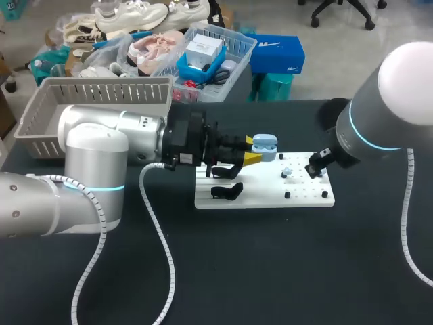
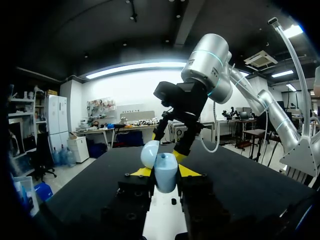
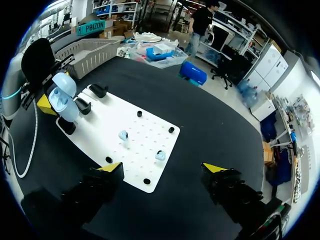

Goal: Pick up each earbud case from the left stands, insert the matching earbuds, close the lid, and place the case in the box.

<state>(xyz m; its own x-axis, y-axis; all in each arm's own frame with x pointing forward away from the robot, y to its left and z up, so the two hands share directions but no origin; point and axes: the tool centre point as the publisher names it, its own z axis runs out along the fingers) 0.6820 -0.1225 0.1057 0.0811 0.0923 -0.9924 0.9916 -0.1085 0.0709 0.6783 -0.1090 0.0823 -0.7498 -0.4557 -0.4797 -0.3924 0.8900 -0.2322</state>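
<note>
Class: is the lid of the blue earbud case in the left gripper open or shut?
Open: the lid is swung back from the earbud case, baring its inside, with the left gripper clamped on the body.

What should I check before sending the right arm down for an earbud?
1. Left tool shut on the light blue plastic earbud case: ok.
2. Rounded case lid open: ok.
3. Right tool open with nothing in it: ok.
4. Both small light blue earbuds lie uncovered on the white perforated board: ok.
5. Nearer earbud sits ahead of the right tool, roughly between its fingers: ok.
6. Which earbud goes in which socket of the case: cannot tell.
</note>
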